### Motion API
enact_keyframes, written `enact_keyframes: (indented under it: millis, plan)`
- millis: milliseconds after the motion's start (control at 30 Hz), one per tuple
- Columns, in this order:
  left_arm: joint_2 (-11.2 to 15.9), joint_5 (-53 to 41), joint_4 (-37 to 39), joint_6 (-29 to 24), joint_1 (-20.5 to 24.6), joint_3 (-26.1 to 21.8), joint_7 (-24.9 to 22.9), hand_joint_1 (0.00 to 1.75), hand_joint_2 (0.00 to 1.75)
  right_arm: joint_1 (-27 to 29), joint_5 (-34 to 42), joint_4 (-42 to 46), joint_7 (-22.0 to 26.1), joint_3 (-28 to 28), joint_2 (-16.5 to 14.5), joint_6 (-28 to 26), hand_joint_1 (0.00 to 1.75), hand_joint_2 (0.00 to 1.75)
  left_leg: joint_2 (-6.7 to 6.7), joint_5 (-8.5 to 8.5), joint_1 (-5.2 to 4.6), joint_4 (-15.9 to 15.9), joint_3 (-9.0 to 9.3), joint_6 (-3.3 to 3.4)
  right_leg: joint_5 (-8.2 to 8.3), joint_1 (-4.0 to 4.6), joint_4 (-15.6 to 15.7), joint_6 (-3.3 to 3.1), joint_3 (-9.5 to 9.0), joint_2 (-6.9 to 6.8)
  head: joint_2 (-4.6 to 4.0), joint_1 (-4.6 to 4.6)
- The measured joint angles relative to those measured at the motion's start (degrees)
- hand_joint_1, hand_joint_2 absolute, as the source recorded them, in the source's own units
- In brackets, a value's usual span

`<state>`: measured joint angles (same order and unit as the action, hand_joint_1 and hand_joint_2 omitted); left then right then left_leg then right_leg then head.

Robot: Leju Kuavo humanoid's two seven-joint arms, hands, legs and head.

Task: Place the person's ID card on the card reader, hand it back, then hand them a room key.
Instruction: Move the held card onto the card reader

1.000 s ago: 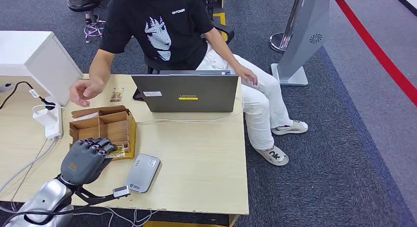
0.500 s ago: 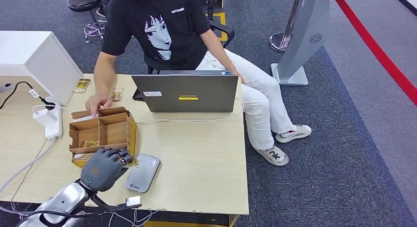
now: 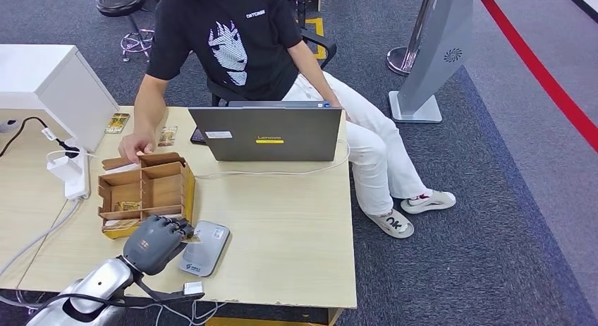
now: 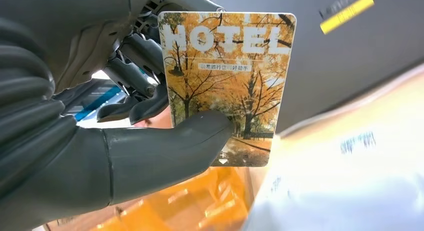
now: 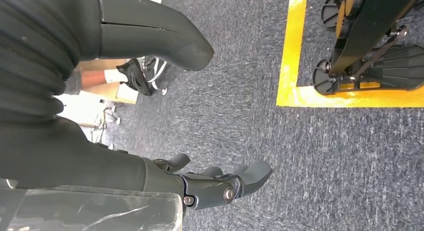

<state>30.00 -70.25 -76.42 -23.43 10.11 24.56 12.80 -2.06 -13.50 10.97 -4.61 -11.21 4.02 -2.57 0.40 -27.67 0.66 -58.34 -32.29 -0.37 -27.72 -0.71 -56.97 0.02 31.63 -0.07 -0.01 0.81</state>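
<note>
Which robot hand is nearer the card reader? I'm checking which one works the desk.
Left. The left hand pinches a hotel key card right beside the card reader; the right hand hangs over the carpet, away from it.

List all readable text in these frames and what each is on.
"HOTEL": top of the autumn-tree card that the left hand holds.
"Lenovo": just above the yellow strip on the laptop lid.
Small line under "HOTEL" on the card: too small to read.
Chest print on the person's black T-shirt, white label on the laptop lid, marks on the grey card reader: too small to read.
</note>
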Motion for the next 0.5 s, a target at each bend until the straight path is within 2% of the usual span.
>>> enact_keyframes:
  millis: [367,433,500]
  plan:
    - [0.64,0.25,3.41,2.34,2.72,2.34,-0.47,1.75,1.75,-0.01,-1.01,0.0,0.0,-0.4,0.0,0.53,0.0,1.75,0.0,0.0,0.0,0.0,0.01,0.0,0.0,0.0,0.0,0.0,-0.02,0.0,-0.01,-0.01]
    - [0.63,0.49,3.64,1.06,2.85,2.46,-0.47,1.75,1.75,-0.01,-1.13,0.0,0.0,-0.43,0.0,0.52,0.0,1.75,0.0,0.0,0.0,0.0,0.01,0.0,0.0,0.0,0.0,0.0,-0.02,0.0,-0.01,0.01]
    - [0.6,1.14,3.75,-2.42,2.77,2.48,-0.48,1.75,1.75,0.0,-1.35,0.0,0.0,-0.48,0.0,0.44,0.0,1.75,-0.01,0.0,0.0,0.0,0.01,0.0,0.0,0.0,0.0,0.0,-0.02,-0.01,-0.01,0.01]
